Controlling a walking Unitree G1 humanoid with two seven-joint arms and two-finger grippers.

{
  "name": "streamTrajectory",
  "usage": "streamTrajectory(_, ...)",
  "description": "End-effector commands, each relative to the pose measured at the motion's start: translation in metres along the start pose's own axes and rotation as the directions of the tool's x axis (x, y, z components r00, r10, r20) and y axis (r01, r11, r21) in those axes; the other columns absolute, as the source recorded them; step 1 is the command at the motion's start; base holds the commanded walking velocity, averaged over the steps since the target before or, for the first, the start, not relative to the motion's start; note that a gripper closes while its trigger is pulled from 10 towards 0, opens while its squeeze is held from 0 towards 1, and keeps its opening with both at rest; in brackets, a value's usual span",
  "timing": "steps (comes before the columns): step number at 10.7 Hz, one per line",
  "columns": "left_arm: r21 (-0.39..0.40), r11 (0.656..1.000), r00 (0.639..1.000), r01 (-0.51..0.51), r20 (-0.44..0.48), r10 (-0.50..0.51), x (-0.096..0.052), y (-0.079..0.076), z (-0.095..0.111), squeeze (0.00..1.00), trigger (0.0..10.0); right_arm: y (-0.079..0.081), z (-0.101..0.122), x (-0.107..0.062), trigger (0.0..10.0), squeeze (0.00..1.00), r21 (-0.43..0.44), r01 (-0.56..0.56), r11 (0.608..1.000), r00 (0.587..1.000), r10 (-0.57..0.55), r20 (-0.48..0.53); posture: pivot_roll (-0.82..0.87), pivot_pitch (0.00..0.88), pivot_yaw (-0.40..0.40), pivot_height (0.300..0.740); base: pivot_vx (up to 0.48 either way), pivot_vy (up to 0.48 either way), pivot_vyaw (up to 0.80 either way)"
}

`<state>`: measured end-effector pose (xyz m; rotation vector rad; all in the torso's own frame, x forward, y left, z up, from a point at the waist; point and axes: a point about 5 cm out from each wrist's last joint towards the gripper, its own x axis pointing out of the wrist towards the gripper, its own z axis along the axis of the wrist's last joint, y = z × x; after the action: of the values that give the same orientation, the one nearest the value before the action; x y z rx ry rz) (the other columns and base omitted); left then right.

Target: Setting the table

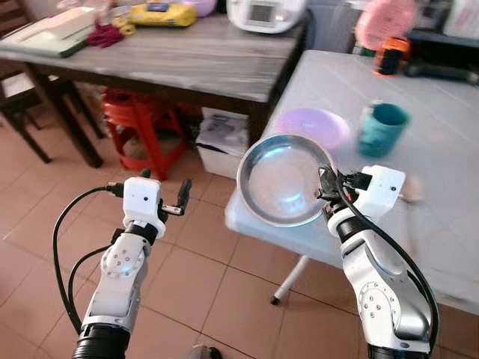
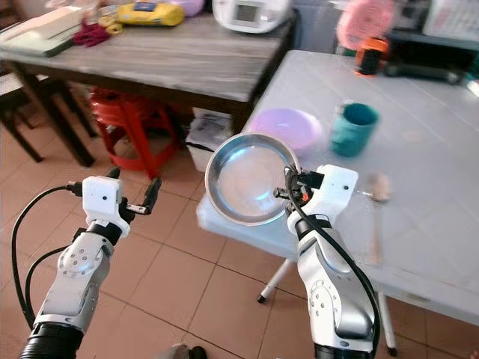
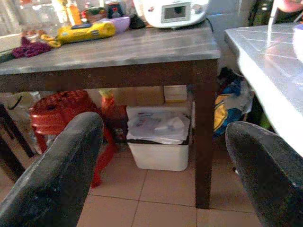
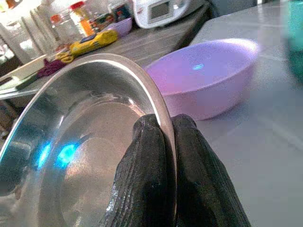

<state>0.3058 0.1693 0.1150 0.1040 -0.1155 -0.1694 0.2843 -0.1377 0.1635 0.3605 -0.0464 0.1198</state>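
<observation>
Your right claw (image 1: 326,196) is clamped on the rim of the steel bowl (image 1: 283,179), one finger (image 4: 142,175) inside the rim and one outside. The bowl extends to the left of the claw, tipped up on edge, its hollow facing back toward you, above the near corner of the white desk (image 1: 441,247). Beyond the claw, the purple bowl (image 1: 313,126) and teal mug (image 1: 382,129) rest on that desk. Your left claw (image 1: 163,196) stands apart, holding nothing, above the floor tiles (image 1: 194,292).

Right hand (image 1: 327,188) pinches steel plate (image 1: 283,179) rim.
</observation>
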Motion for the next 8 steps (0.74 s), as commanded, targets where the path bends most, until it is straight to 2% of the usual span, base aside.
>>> streamTrajectory(1, 0.008, 1.000, 1.000, 0.001, 0.003, -0.001, 0.0015, 0.0019, 0.0008, 0.00, 10.0, 0.0042, -0.0012, -0.0002, 10.0, 0.00, 0.004, -0.013, 1.000, 1.000, 0.013, 0.004, -0.06, 0.078, 0.076, 0.740, 0.000, 0.379, 0.00)
streamTrajectory(3, 0.009, 1.000, 1.000, 0.007, 0.006, -0.007, 0.0022, 0.0010, 0.0010, 0.00, 10.0, 0.0037, -0.0017, 0.0000, 10.0, 0.00, 0.003, -0.009, 1.000, 1.000, 0.009, 0.006, -0.06, 0.079, 0.078, 0.740, 0.000, 0.381, 0.00)
streamTrajectory(8, 0.006, 1.000, 1.000, 0.018, 0.007, -0.018, 0.0020, -0.0031, 0.0005, 0.00, 10.0, 0.0043, -0.0031, 0.0002, 10.0, 0.00, 0.000, -0.007, 1.000, 1.000, 0.007, 0.005, -0.06, 0.083, 0.077, 0.740, 0.000, 0.382, -0.53)
